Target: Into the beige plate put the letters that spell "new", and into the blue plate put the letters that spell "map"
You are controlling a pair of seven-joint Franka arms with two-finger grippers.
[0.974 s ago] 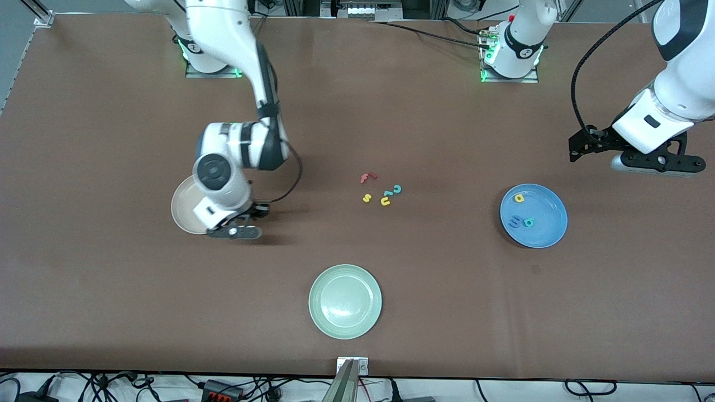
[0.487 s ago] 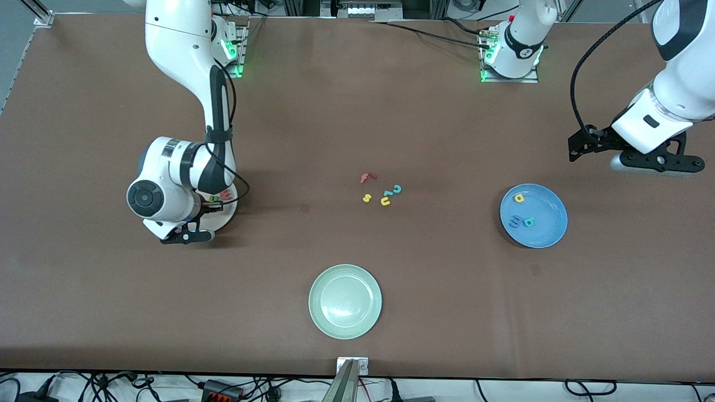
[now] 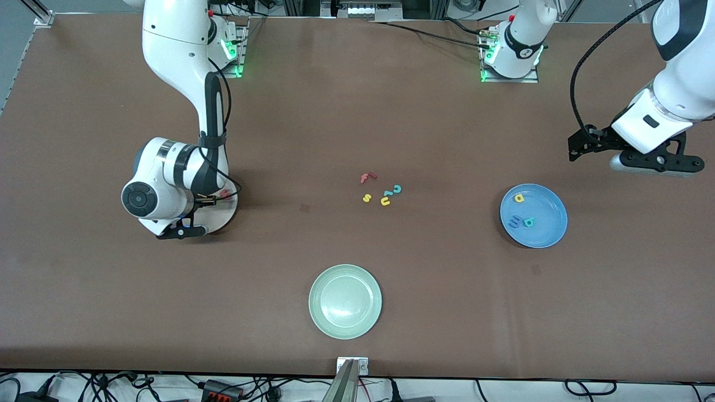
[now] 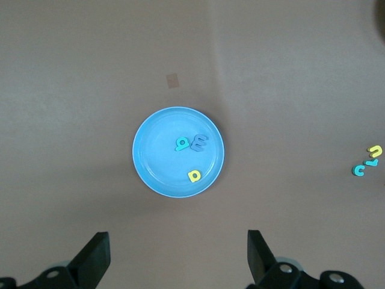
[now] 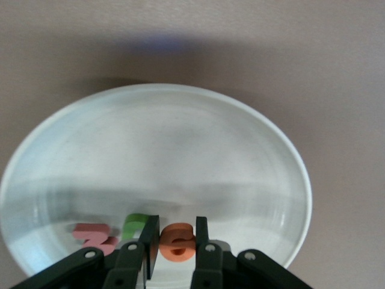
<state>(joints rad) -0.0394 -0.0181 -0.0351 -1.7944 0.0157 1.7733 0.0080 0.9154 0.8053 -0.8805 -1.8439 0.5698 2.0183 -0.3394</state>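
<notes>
Orange e (image 5: 177, 242) gripped by right pincer (image 5: 174, 241) in beige plate (image 5: 180, 114); left pincer (image 4: 177, 256) open, waiting.

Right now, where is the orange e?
The orange e is between the right gripper's closed fingers, over the beige plate at the right arm's end of the table, beside the green n.

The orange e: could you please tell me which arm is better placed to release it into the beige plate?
Right. The right gripper has its fingers shut on the orange e just over the beige plate, beside the w and n. The left gripper hangs open by the blue plate.
</notes>
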